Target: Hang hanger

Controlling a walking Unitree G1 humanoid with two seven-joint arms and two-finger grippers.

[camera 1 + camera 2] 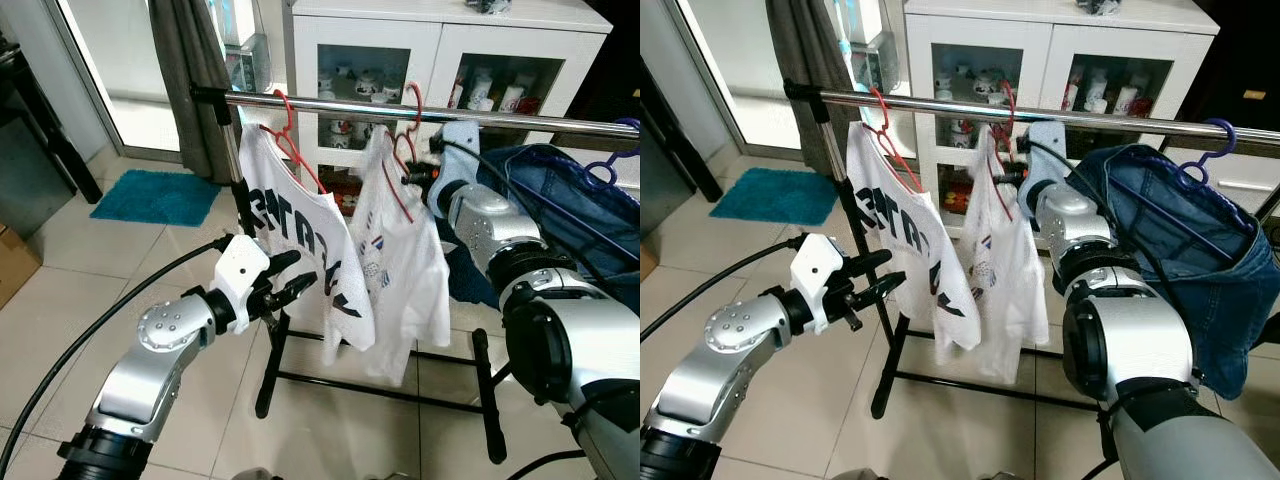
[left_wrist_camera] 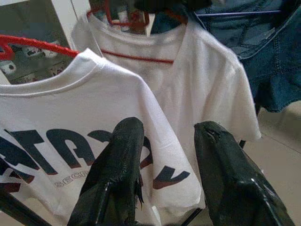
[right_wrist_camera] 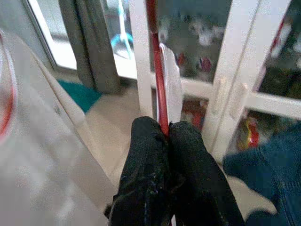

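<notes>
While the red hanger [image 1: 404, 165] carrying a white shirt [image 1: 400, 270] already has its hook over the metal rail [image 1: 420, 112], the right gripper [image 1: 418, 178] sits at its neck just under the rail, likely steadying it until it settles. Left eye view: a second white shirt [image 1: 300, 250] with dark lettering hangs on another red hanger [image 1: 290, 135] to the left; the left gripper [image 1: 285, 280] hovers beside that shirt's lower edge, holding nothing.

Right eye view: denim jeans [image 1: 1180, 230] on a purple hanger [image 1: 1210, 150] hang to the right, close against the right arm. White cabinet [image 1: 1060, 60] behind the rail.

Left wrist view: its fingers [image 2: 117, 174] are spread apart, lettered shirt beyond them, no contact.

Right wrist view: fingers [image 3: 148, 160] are pressed together, pinching the red hanger wire [image 3: 157, 70], which runs straight up from between them.

Judgement: hanging looks nearly done; release remains. Letting go abruptly could set the shirt swinging.
</notes>
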